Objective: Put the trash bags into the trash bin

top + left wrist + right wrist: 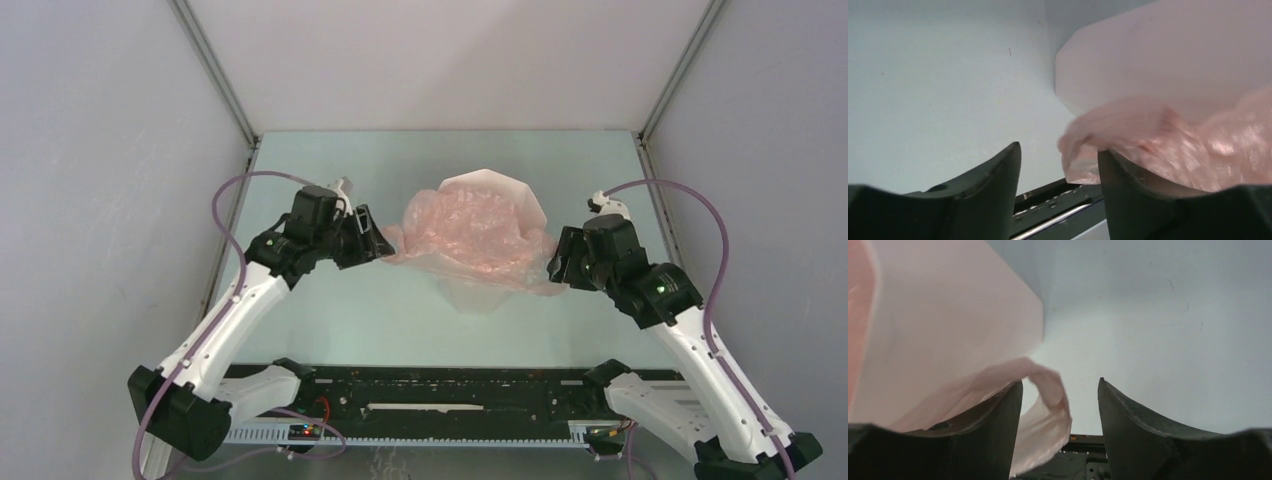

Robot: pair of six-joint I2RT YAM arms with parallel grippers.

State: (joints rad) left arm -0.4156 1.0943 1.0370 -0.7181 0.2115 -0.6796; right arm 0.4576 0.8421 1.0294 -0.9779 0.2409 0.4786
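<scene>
Left tool (383, 241) and right tool (553, 264) gape wide, clamping nothing, pink bag (470, 235) draped over the bin between them.

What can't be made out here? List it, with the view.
Top view: the trash bin's inside and base, covered by the pink trash bag.
Left wrist view: the bag's edge by the left claw is blurred; handle or not, unclear.
Right wrist view: most of the bin, cut off by the top and left edges.

The left arm (235, 305) and the right arm (700, 345) are stretched forward and angled inward, the left gripper (380, 240) and the right gripper (553, 265) being faced toward each other, jaws spread apart.
</scene>
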